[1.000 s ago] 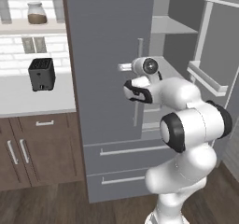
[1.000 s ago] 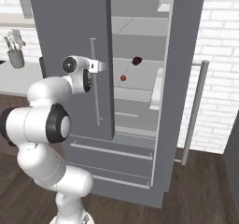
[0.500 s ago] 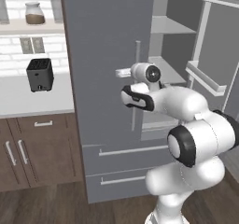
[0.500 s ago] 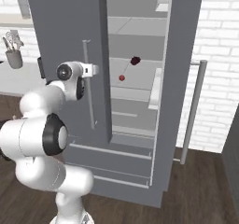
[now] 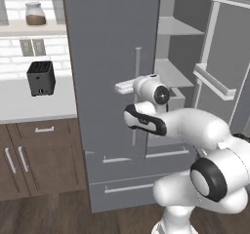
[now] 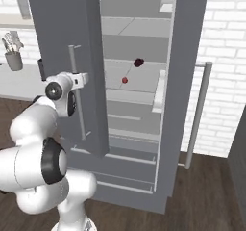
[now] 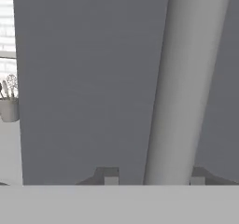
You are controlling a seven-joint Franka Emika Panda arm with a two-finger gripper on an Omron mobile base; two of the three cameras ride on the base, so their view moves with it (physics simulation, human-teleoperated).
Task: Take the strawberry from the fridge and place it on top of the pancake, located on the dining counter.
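The fridge (image 6: 144, 42) stands with its right door swung wide and its left door (image 5: 110, 57) partly open. On that door the gripper (image 7: 154, 178) brackets the handle (image 7: 186, 83), jaws half-wide with a tip either side, not visibly pinching it. A good pull would close squarely, then follow the hinge arc. The strawberry (image 6: 124, 80) sits on a middle shelf, near a maroon lump (image 6: 138, 62).

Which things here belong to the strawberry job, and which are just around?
Job:
- strawberry, on a fridge shelf
- fridge, right door open
- gripper, fingertips either side of the left door handle

Around:
- maroon lump
- black toaster
- jar
- utensil pot
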